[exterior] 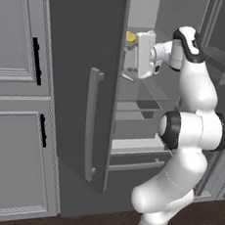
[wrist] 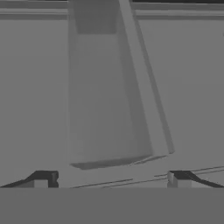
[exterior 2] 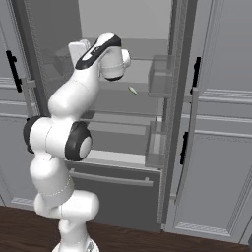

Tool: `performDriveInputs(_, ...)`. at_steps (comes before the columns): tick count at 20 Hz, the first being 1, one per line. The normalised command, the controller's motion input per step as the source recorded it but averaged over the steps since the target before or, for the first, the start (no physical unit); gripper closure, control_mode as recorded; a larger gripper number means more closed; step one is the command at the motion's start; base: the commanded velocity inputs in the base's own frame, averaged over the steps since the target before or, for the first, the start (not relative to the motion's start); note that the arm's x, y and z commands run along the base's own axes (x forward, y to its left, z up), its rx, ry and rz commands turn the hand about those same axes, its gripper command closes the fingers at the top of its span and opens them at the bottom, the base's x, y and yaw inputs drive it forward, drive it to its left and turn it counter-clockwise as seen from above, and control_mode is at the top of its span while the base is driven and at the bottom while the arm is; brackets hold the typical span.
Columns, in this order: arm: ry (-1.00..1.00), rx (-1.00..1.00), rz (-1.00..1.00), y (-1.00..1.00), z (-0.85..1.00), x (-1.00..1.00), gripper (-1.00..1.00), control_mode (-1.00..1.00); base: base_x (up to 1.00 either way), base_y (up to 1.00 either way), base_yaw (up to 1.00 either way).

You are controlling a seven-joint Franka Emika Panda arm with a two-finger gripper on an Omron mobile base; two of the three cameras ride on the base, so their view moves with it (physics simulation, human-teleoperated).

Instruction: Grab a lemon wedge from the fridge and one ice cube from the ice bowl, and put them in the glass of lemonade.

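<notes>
Reached into the open fridge (exterior: 78,81) at the height of an upper glass shelf (exterior 2: 142,74), with the gripper (wrist: 109,179) spread wide and empty; both dark finger tips (wrist: 43,178) stood far apart at the bottom of the hand view, nothing between them.

Saw the lemon wedge (exterior: 131,36) in the left base view as a small yellow piece at the back left of the shelf, just beside the white hand (exterior: 145,54) and a little above it. Saw also a thin pale green item (exterior: 127,77) lower down, on the shelf below; not the target.

For doing this step well, judged as follows: should turn the hand toward the wedge first, because the hand view looked at the inside of the left fridge door with its bin and did not have the wedge in sight. Should then bring the open jaws around the curved rind, one tip on each side, and close gently, since so small a piece could slip or be pushed deeper. Should keep clear of the door edge and the shelf glass.

Between the views: left base view gave the wedge and the long door handle (exterior: 90,122); right base view hid the wedge behind the arm, but gave the door bins (exterior 2: 160,76) on the right door and the pale green item clearly.
</notes>
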Motion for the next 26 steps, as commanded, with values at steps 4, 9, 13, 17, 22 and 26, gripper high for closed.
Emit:
performDriveInputs(4, 0.00, 0.00, 0.00, 0.12, -0.12, 0.52, -1.00, -1.00, 0.00, 0.00, 0.00)
performDriveInputs(9, -0.03, 0.00, 0.03, 0.60, -0.04, -0.29, -1.00, -1.00, 0.00, 0.00, 0.00)
performDriveInputs(13, -0.11, 0.00, 0.08, 1.00, 0.00, -0.55, -1.00, -1.00, 0.00, 0.00, 0.00)
performDriveInputs(17, -0.14, 0.00, 0.06, 0.99, 0.00, -0.66, -1.00, -1.00, 0.00, 0.00, 0.00)
performDriveInputs(22, -0.19, 0.00, 0.02, 0.98, 0.00, -0.52, -1.00, -1.00, 0.00, 0.00, 0.00)
performDriveInputs(26, -0.23, 0.00, 0.00, 1.00, 0.00, -0.60, -1.00, -1.00, 0.00, 0.00, 0.00)
